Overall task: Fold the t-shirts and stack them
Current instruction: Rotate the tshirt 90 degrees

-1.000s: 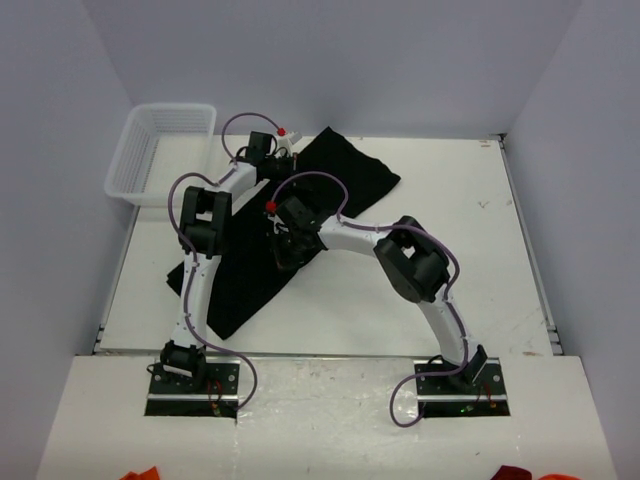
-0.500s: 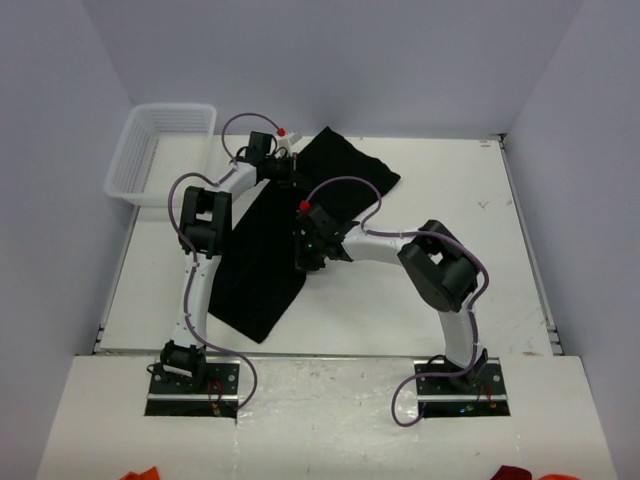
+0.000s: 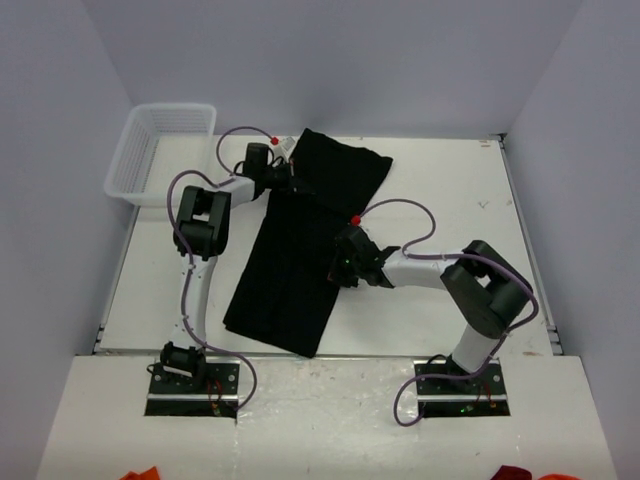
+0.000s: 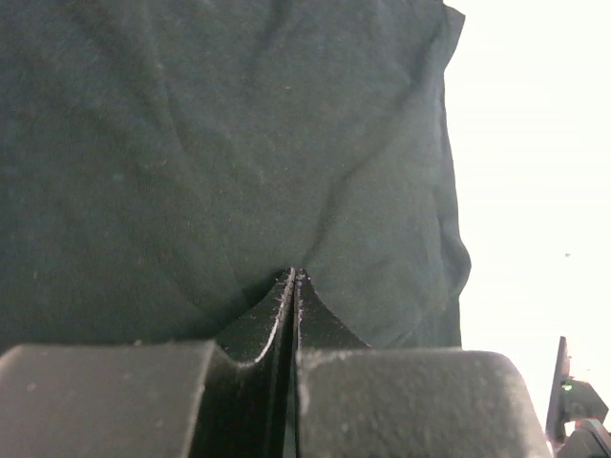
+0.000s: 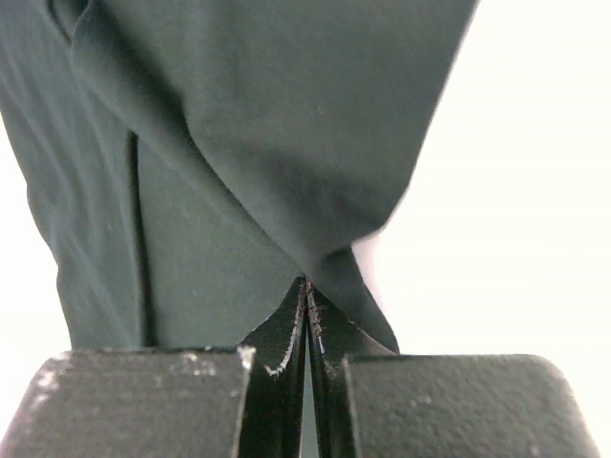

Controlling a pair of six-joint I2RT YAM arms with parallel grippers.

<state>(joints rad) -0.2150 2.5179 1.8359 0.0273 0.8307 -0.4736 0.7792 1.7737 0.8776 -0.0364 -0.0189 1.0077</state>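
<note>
One black t-shirt point(image 3: 290, 265) lies in a long band across the white table point(image 3: 450, 200), from the far middle to the near left. My left gripper point(image 3: 287, 180) is shut on the cloth near its far end. In the left wrist view the t-shirt point(image 4: 239, 143) fills most of the frame and puckers into the shut left gripper point(image 4: 294, 275). My right gripper point(image 3: 338, 268) is shut on the shirt's right edge at mid-length. In the right wrist view a fold of the t-shirt point(image 5: 258, 134) runs down into the shut right gripper point(image 5: 307, 284).
A white plastic mesh basket point(image 3: 160, 150) stands at the far left corner of the table. Grey walls close in the table at the back and on both sides. The arm bases point(image 3: 190, 375) sit on the near ledge.
My right gripper has moved right and nearer with the shirt's edge, pulling the cloth wider and swinging its near end to the right. The left gripper has shifted only a little.
</note>
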